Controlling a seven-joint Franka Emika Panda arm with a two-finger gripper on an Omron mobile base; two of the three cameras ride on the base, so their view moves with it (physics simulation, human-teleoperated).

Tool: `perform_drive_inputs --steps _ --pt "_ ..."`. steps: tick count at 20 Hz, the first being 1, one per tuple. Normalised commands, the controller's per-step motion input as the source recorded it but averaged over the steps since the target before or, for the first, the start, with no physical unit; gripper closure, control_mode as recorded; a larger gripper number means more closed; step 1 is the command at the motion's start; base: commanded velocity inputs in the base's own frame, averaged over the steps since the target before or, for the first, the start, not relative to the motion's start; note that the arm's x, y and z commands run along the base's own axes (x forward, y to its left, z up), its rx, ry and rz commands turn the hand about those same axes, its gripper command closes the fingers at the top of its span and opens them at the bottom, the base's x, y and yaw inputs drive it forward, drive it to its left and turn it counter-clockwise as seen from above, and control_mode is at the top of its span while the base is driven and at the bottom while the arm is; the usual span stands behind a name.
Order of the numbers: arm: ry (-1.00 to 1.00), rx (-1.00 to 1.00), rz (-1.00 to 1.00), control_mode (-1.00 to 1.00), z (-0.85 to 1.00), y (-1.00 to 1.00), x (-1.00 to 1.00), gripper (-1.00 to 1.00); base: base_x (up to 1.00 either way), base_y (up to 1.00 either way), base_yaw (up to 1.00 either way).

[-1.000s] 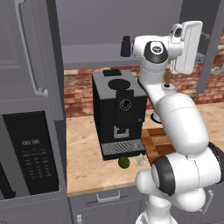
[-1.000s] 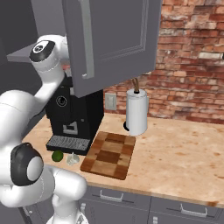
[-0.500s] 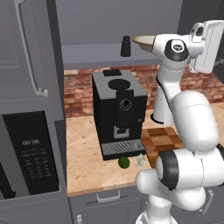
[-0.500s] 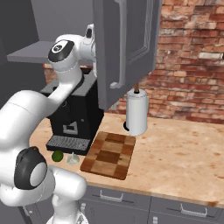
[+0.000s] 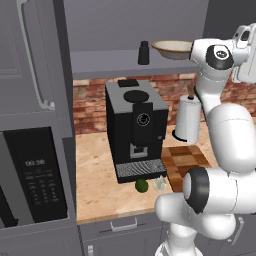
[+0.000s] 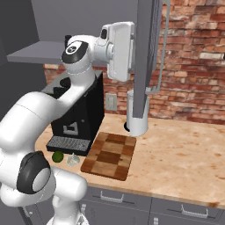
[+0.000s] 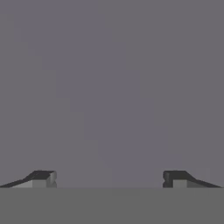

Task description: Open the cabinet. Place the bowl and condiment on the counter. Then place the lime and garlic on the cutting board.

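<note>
Gripper (image 7: 109,178) open, facing grey cabinet (image 6: 147,57) door

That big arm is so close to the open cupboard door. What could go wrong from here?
1. The open end effector faces the swung-out grey cabinet door closely, so turning away could knock it.
2. The wide cream bowl and small black condiment bottle sit on the high shelf beside the arm's upper joint; a careless reach might tip them off.
3. The dark-green lime and whitish garlic bulb lie near the beige counter's front and could roll off.
</note>
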Motion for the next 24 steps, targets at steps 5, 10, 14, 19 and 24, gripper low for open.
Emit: perform_drive_inputs --steps 5,10,14,19,24 --pt "-0.06 0.00 0.00 -1.00 -0.03 0.11 0.06 -1.00 0.00 0.00 0.00" --pt "-0.12 0.00 0.00 -1.00 -0.05 0.70 0.19 -1.00 0.00 0.00 0.00" --pt "-0.29 -0.07 0.00 -1.00 0.00 0.80 0.00 -1.00 0.00 0.00 0.00" --pt "-0.23 0.10 -0.03 -1.00 0.04 0.45 0.00 -1.00 0.00 0.00 0.00" --pt "-0.25 0.30 0.00 -1.00 0.05 0.28 0.00 -1.00 0.00 0.00 0.00"
